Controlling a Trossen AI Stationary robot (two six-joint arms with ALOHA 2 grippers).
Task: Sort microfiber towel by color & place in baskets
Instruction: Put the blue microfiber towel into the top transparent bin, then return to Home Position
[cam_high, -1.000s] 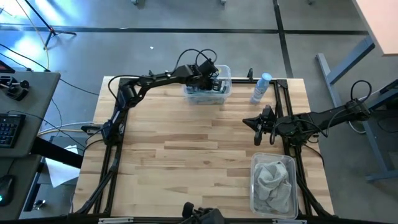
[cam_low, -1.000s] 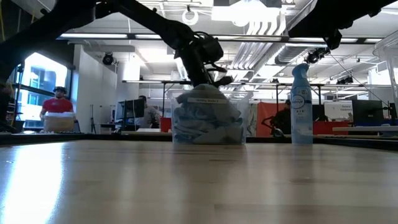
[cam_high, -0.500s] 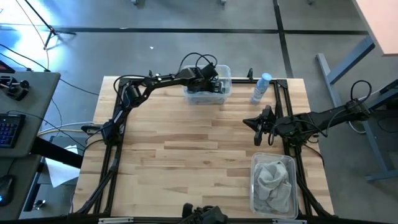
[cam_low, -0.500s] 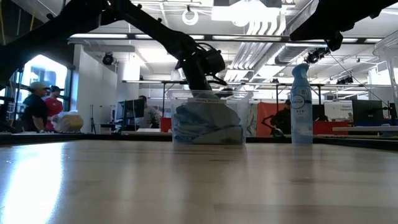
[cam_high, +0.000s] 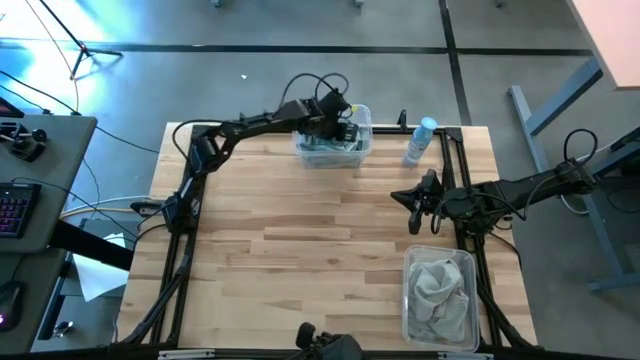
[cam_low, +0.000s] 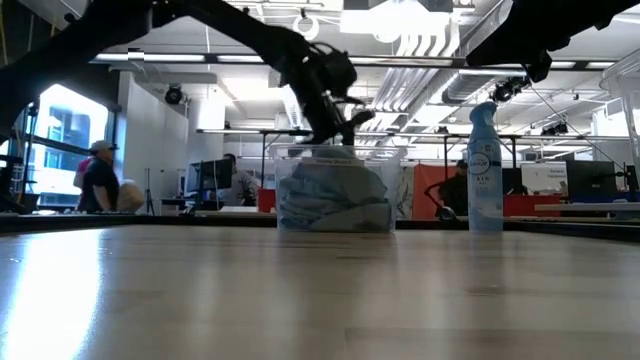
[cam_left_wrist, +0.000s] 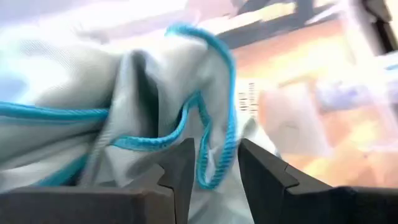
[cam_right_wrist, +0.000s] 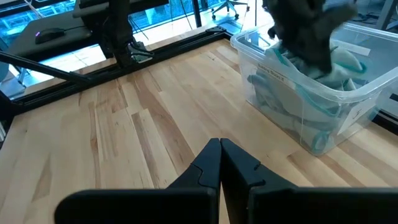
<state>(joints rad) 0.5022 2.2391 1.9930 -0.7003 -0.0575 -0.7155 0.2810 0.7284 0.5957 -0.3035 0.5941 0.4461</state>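
Teal-edged pale blue microfiber towels (cam_low: 332, 198) are piled in the clear plastic tub (cam_high: 335, 140) at the far edge of the wooden tabletop (cam_high: 300, 250). The left pincer (cam_high: 345, 126) hangs right over that pile, fingers parted with a fold of the cloth between them. Light grey towels (cam_high: 438, 290) fill the other clear tub (cam_high: 412, 262) on the near right. The right pincer (cam_high: 411, 206) is shut, empty, above bare wood.

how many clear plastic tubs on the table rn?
2. One clear plastic tub holding teal-edged cloths at the far edge, under the left pincer; one clear tub holding grey cloths at the near right corner.
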